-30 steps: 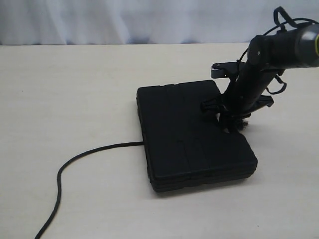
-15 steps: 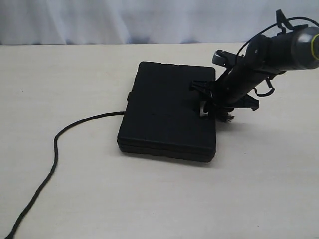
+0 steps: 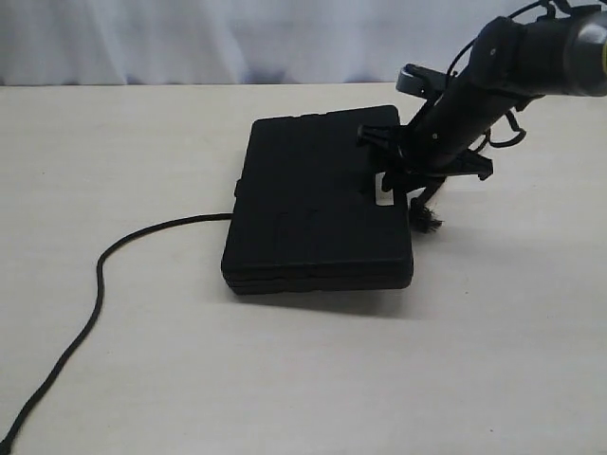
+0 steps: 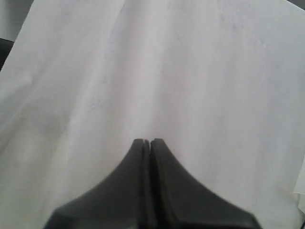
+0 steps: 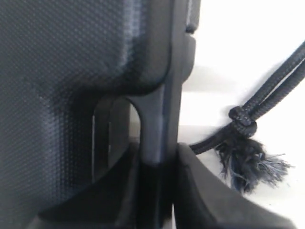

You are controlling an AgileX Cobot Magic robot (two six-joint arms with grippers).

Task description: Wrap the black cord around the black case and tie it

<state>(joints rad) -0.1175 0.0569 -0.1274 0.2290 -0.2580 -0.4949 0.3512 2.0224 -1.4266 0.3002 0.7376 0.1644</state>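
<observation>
My worry is slip: my right fingers pinch only the thin handle bar of the black case, centre frame, so a sideways pull could twist it free. The black cord trails from the case's left edge to the lower left corner; its knotted, frayed end sits just beside the handle and could snag. Those fingers stand narrow, closed on the bar. My left fingers are pressed together, holding nothing.

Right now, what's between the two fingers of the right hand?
The handle bar of the black case, pinched by the right hand; the right wrist view shows it. The knotted, frayed end of the black cord sits outside that gap.
</observation>
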